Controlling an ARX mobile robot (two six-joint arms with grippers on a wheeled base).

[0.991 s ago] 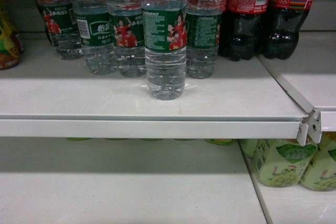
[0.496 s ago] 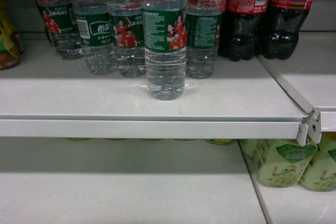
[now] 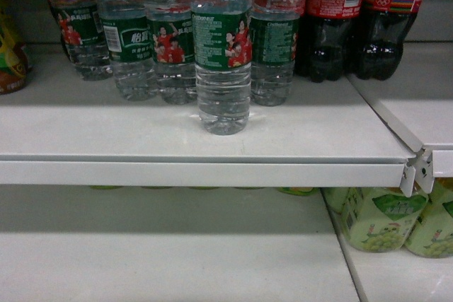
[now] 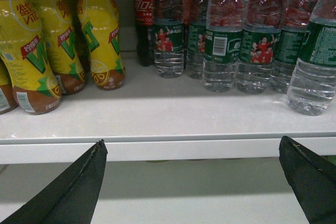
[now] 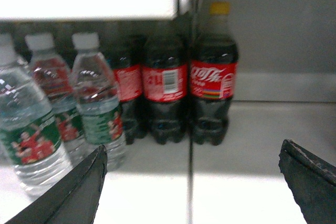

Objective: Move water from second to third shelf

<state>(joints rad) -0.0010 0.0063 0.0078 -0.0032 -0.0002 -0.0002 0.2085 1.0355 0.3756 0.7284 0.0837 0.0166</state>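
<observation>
Water (image 3: 224,54) stands upright on the white shelf (image 3: 141,132), out front of the row of other water bottles (image 3: 159,40), apart from the front lip. Cola bottles (image 3: 354,19) sit just right of that row. Yellow drink bottles (image 4: 63,35) stand at far left in the left wrist view. Green drinks (image 3: 386,221) sit on the lower shelf at right. Left gripper (image 4: 191,182): fingers spread wide, holding nothing, low before the shelf edge. Right gripper (image 5: 191,187): also spread, nothing between, facing the cola.
</observation>
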